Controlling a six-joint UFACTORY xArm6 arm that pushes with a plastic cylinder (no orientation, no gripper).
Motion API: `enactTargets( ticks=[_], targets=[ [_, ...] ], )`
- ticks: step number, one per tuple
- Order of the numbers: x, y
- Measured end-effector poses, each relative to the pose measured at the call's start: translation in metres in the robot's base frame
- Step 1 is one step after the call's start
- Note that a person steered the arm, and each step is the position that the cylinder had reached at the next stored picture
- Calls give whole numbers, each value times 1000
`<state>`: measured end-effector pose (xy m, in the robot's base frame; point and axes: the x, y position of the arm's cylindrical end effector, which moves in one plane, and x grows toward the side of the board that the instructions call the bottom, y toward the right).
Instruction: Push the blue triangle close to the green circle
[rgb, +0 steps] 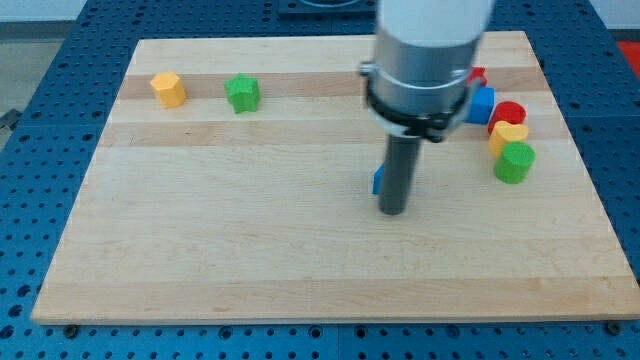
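My dark rod comes down near the middle of the wooden board (250, 250), and my tip (392, 211) rests on it. The blue triangle (378, 181) is mostly hidden behind the rod; only a small blue edge shows on the rod's left side, touching or nearly touching it. The green circle (515, 162) stands at the view's right, well to the right of my tip and a little higher in the view.
Near the green circle stand a yellow block (508, 135), a red round block (509, 112), a blue block (482, 104) and a partly hidden red block (477, 76). A yellow block (168, 89) and a green star-like block (242, 93) sit at the top left.
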<state>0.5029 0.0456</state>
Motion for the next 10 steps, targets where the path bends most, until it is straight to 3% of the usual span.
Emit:
enactTargets(
  ticks=[1,2,6,10],
  targets=[
    [-5,-46],
    [-34,-48],
    [-26,92],
    [-13,89]
  ],
)
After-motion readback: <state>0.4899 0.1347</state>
